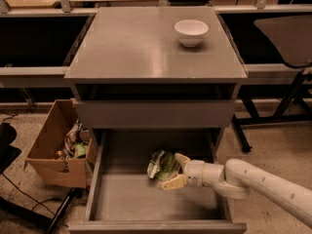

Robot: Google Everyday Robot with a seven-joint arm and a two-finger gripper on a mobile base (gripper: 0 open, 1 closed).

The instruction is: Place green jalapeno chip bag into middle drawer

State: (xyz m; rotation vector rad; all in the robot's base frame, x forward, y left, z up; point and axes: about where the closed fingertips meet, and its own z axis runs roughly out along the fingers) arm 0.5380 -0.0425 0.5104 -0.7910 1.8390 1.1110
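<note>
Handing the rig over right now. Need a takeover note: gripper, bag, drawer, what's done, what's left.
Gripper: inside the open middle drawer, arm coming in from the right, tip at the green jalapeno chip bag. Grip open.
Bag: within the drawer box, right of centre, against the gripper tip. It rests on the floor.
Done: drawer is open, bag is inside it.
Left: withdraw the arm.
White bowl on the cabinet top is not involved.
</note>
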